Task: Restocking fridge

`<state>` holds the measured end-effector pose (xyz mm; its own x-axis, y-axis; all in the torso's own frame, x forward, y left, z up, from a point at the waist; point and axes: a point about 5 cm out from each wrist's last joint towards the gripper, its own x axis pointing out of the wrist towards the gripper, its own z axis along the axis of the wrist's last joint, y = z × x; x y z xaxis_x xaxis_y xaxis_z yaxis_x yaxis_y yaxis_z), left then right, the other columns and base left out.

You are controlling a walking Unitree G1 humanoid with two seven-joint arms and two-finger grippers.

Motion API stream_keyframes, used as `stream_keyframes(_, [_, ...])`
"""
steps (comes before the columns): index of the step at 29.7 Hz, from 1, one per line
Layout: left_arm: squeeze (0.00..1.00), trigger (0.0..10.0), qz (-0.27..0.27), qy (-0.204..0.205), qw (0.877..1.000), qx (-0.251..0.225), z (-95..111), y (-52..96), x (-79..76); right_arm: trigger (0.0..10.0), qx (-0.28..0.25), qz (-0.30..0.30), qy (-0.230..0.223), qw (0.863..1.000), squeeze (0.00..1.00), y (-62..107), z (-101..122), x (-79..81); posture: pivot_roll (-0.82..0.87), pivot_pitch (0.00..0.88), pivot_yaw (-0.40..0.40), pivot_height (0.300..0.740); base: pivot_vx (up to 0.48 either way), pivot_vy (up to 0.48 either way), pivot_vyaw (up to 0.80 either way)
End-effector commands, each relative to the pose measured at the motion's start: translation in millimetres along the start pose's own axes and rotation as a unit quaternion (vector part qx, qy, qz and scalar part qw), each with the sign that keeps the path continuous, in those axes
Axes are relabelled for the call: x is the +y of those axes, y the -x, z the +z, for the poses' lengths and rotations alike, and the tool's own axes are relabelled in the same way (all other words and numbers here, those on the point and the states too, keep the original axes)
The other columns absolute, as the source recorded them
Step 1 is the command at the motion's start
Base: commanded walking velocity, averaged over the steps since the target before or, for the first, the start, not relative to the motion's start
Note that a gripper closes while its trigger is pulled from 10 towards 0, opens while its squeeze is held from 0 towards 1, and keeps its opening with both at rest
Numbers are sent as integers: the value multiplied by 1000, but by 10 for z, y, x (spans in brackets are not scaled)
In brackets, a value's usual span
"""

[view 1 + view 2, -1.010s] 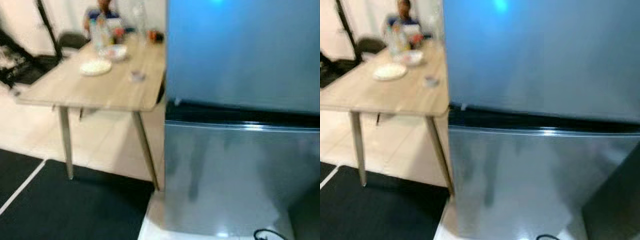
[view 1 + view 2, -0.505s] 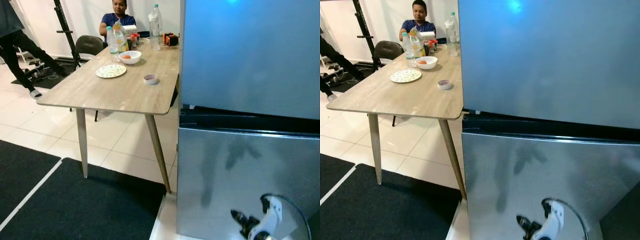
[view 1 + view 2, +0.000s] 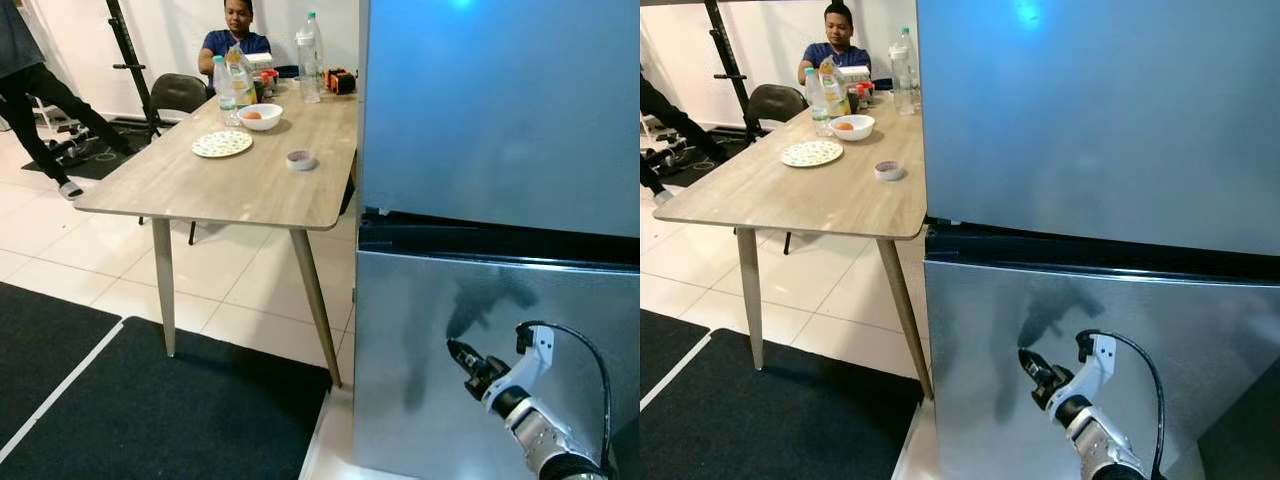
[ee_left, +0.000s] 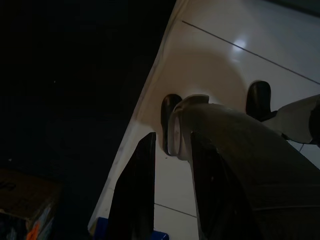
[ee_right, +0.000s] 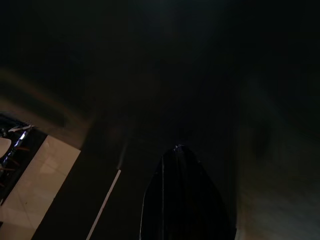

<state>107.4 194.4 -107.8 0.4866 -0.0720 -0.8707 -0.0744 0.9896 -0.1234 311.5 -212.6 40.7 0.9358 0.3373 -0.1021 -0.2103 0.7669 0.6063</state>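
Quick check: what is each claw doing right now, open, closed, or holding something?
Left claw: open, holding nothing, arm hanging idle.
Right claw: closed, holding nothing, raised in front of the fridge's lower door.

A light wooden table (image 3: 240,180) on slanted legs stands on pale floor tiles (image 3: 70,250), beside a black mat (image 3: 150,420). A dark chair (image 3: 178,92) sits at its far edge against the white wall (image 3: 170,30).
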Motion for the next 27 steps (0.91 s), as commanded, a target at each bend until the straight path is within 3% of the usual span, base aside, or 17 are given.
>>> stream_keyframes(1, [0,10000,-1,-2,1000,20,-111,21,-9,10000,-32,13,16,999,0,-95,156,80,-86,39,18,740,0,0,0])
stream_keyframes(3, [0,10000,-2,-2,1000,20,-119,24,-10,10000,-37,28,32,998,0,-178,241,158,-82,43,16,740,0,0,0])
stream_keyframes(11, [0,10000,-2,-1,1000,21,-129,26,-11,10000,-34,27,40,998,0,-230,271,197,-81,45,13,740,0,0,0])
stream_keyframes(14, [0,10000,-2,0,1000,21,-133,28,-10,10000,35,5,70,997,0,-149,43,120,-81,45,13,740,0,0,0])
stream_keyframes(15, [0,10000,-2,0,1000,21,-133,28,-10,10000,35,5,70,997,0,-149,43,120,-81,45,13,740,0,0,0])
stream_keyframes(16, [0,10000,-3,0,1000,21,-135,28,-13,10000,78,-6,94,993,0,-68,-108,63,-83,42,12,740,0,0,0])
stream_keyframes(17, [0,10000,-3,0,1000,21,-135,28,-13,10000,78,-6,94,993,0,-68,-108,63,-83,42,12,740,0,0,0])
stream_keyframes(18, [0,10000,-3,1,1000,21,-137,28,-15,10000,127,-36,115,985,0,76,-301,-48,-83,42,12,740,0,0,0])
stream_keyframes(20, [0,10000,-3,1,1000,21,-137,28,-15,10000,127,-36,115,985,0,76,-301,-48,-83,42,12,740,0,0,0])
stream_keyframes(22, [0,10000,-3,3,1000,22,-145,25,-32,10000,235,-150,141,950,0,589,-709,-393,-84,37,6,740,0,0,0])
stream_keyframes(24, [0,10000,-3,3,1000,22,-145,25,-32,10000,235,-150,141,950,0,589,-709,-393,-84,37,6,740,0,0,0])
stream_keyframes(25, [0,10000,-4,4,1000,22,-149,25,-39,10000,265,-190,144,934,0,797,-824,-502,-84,37,6,740,0,0,0])
stream_keyframes(26, [0,10000,-4,4,1000,22,-149,25,-39,10000,265,-190,144,934,0,797,-824,-502,-84,37,6,740,0,0,0])
stream_keyframes(27, [0,10000,-5,5,1000,22,-155,25,-49,10000,316,-228,148,909,0,1105,-993,-615,-81,29,3,740,0,0,0])
